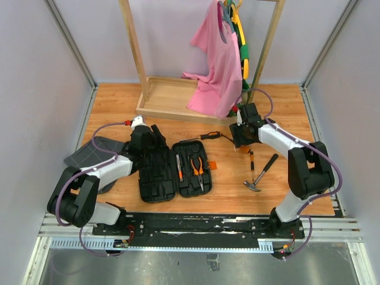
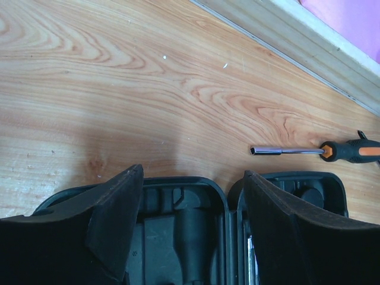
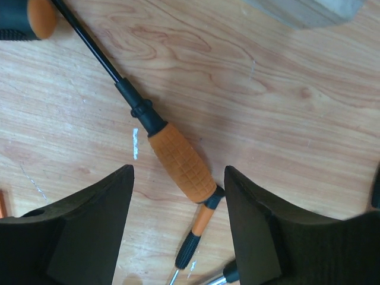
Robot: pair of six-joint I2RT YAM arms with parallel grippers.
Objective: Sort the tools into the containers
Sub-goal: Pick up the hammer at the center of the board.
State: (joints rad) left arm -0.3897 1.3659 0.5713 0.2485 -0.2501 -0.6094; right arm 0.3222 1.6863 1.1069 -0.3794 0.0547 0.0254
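The right gripper (image 3: 178, 172) has its jaws spread wide and holds nothing. It hangs low over an orange handle (image 3: 181, 163) lying slanted on the table (image 3: 285, 89) between the fingers (image 3: 89, 225), touching neither. To grasp it well, I judge the wrist should turn so the fingers close squarely across the thick grip, not the thin black shaft, and drop until both pads flank it before closing. A small screwdriver (image 3: 199, 228) lies at the handle's near end, touching or nearly so, and could be dragged along.

The left gripper (image 2: 193, 172) is also spread and empty, hovering over the far edge of the case (image 2: 184, 219).

The handle is a fat orange barrel with a moulded grid texture and a black collar. It looks rubbery and likely easy to hold.

The black case lies open and flat near the front of the table, between the arms. Its moulded slots show, with pliers (image 1: 199, 169) in its right half. A hammer (image 1: 261, 175) lies to the right of the case, and a long screwdriver (image 1: 211, 136) just behind it.
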